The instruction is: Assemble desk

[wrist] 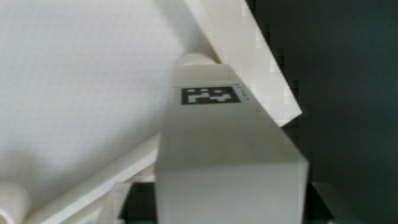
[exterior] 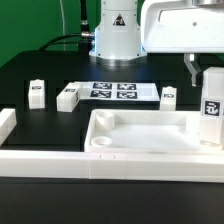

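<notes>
No words — warning triangle [exterior: 117, 19] on robot base [exterior: 115, 42], coded tags [wrist: 210, 96] (black-white) on each leg [exterior: 212, 108], marker board [exterior: 113, 91]

Tabletop [exterior: 150, 132] corner hidden behind leg [exterior: 211, 108], right edge cropped

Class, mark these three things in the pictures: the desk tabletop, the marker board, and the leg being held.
tabletop [exterior: 150, 130]: exterior view, on the bare tray floor.
marker board [exterior: 113, 90]: exterior view, on its middle, among the tags.
held leg [wrist: 222, 155]: wrist view, on the plain face beside its tag.
</notes>
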